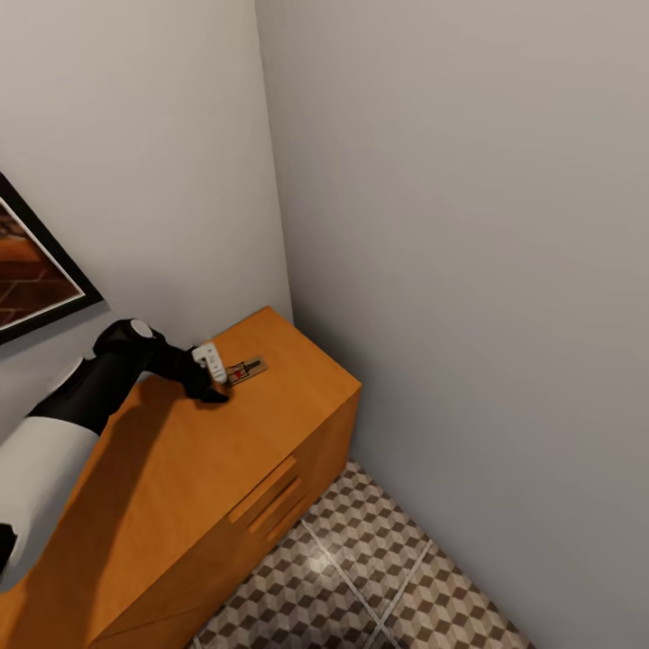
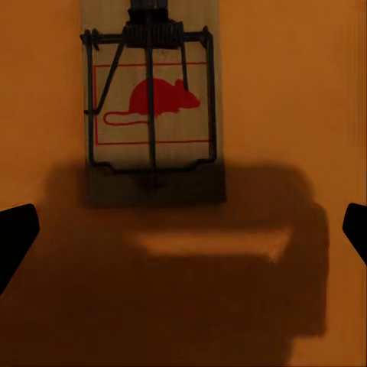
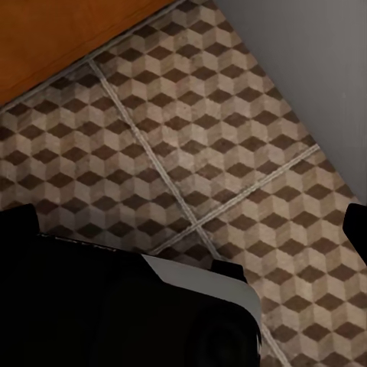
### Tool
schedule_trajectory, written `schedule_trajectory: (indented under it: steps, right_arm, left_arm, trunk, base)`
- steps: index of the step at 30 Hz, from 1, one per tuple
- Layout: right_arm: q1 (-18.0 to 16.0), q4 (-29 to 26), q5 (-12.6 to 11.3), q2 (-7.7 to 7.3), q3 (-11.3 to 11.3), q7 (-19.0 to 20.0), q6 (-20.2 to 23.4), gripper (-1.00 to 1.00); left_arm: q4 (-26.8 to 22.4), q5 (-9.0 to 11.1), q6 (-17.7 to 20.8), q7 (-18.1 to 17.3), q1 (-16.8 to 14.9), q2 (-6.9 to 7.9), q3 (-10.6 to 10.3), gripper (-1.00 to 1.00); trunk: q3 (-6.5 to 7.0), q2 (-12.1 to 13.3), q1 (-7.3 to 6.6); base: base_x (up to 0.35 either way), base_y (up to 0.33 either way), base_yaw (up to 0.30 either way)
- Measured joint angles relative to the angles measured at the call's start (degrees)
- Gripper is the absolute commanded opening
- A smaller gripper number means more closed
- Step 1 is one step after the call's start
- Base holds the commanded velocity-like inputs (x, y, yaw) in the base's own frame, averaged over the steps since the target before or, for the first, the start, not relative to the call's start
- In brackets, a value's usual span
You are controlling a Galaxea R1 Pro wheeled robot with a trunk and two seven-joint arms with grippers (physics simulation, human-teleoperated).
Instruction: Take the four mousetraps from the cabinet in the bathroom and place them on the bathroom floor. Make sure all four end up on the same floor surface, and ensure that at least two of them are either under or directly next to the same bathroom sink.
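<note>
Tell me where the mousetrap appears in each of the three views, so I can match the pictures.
Head view: the mousetrap lies on the cabinet top, just ahead of the left gripper.
Left wrist view: the mousetrap lies on the wood ahead of the open fingertips.
Right wrist view: not in it; floor tiles instead.
Shared landmark: the orange cabinet wood.

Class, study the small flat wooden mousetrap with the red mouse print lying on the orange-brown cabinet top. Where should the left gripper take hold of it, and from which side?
Grip the flat wooden mousetrap across its two long edges, coming straight down from above. It lies flat on the orange-brown wooden cabinet, so only its thin sides offer purchase. The dark wire frame and spring cover the top, best avoided. The left gripper, fingers spread wide, sits just short of it.
</note>
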Motion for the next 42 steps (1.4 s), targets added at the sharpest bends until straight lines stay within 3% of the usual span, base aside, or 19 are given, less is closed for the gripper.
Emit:
schedule_trajectory:
  steps: [42]
  right_arm:
    - [0.0,0.0,0.0,0.0,0.1,0.0,0.0,1.0]
  left_arm:
    - [0.3,0.0,0.0,0.0,0.2,-0.34,0.0,1.0]
  trunk:
    - [-0.86,0.0,-0.02]
  base:
    - [0.0,0.0,0.0]
